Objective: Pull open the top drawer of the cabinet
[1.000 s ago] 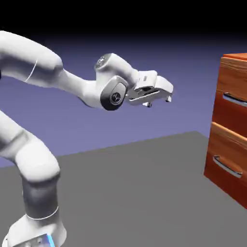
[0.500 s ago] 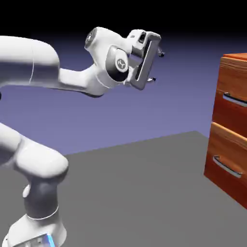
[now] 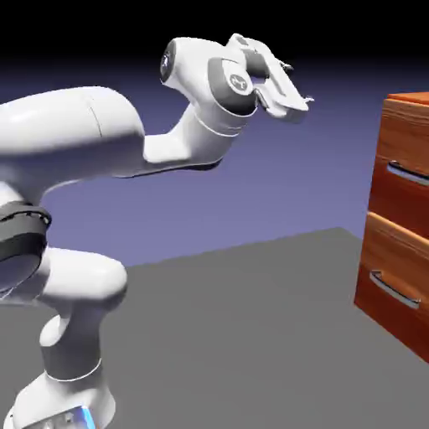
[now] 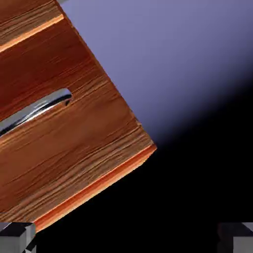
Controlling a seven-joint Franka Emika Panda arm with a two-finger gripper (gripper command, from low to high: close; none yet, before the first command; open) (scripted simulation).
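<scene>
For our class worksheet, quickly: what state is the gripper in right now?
Gripper: open, fingers wide apart, holding nothing; clear of the cabinet.

The exterior view faces arm and cabinet (image 3: 400, 226) from beside; the tilted hand view sees that cabinet closer.

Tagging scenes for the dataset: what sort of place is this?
Looks like a simulated robot test scene: white arm, boxy wooden cabinet and plain grey surface against a featureless blue-violet backdrop.
</scene>
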